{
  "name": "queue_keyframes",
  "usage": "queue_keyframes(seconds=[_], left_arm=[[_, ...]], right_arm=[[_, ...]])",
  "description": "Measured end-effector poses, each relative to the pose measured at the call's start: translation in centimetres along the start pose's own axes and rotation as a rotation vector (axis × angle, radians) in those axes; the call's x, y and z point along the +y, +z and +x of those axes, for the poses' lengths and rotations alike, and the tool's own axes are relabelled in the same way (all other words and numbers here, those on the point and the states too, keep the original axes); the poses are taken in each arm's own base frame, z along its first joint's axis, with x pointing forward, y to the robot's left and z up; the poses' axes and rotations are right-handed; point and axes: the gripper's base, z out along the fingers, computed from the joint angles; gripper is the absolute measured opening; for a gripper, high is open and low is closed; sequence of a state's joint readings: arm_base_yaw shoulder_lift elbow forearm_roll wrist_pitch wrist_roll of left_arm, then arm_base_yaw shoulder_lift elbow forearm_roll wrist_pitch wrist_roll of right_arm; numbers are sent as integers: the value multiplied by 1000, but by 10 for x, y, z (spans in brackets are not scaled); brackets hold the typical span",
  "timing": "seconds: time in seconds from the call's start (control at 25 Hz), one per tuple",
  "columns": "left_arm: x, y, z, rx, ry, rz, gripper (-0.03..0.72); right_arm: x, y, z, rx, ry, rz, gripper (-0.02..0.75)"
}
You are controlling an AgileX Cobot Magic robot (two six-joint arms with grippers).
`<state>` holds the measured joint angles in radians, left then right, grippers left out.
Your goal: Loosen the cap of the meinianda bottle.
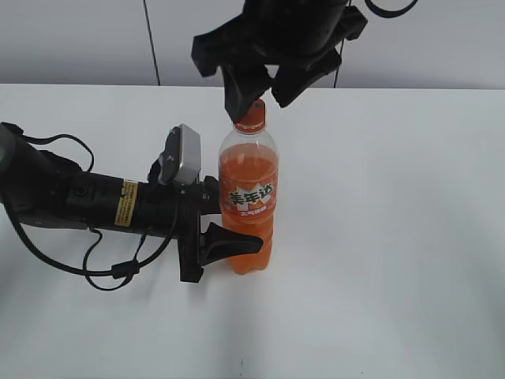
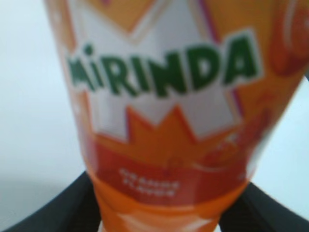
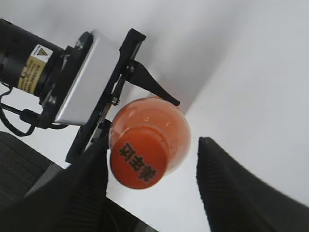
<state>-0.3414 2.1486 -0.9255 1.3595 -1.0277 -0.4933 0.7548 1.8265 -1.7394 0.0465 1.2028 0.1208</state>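
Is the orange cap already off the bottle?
No, the cap sits on the neck of the upright bottle, with the right gripper's fingers on either side of it.

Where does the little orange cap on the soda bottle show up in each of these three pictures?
Exterior view: the cap sits top centre, just under the right gripper.
Left wrist view: not in it; only the bottle's label shows.
Right wrist view: lower centre, seen from above.
Shared landmark: the bottle.
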Motion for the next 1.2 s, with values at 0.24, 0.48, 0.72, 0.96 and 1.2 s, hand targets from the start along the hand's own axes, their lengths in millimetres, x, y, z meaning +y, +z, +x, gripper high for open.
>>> queue_keyframes(seconds=[0.24, 0.48, 0.72, 0.96, 1.2], left_arm=[[0, 0, 0, 0, 0, 0, 411], [0, 0, 0, 0, 0, 0, 410], [0, 0, 0, 0, 0, 0, 410], [0, 0, 0, 0, -1, -2, 410], [0, 0, 0, 0, 0, -1, 410]], right_arm=[[2, 4, 0, 13, -29, -18, 440], [2, 4, 0, 12, -50, -20, 438], [2, 4, 0, 12, -57, -21, 288], [2, 4, 0, 12, -167, -22, 271], [2, 4, 0, 10, -510, -26, 271]])
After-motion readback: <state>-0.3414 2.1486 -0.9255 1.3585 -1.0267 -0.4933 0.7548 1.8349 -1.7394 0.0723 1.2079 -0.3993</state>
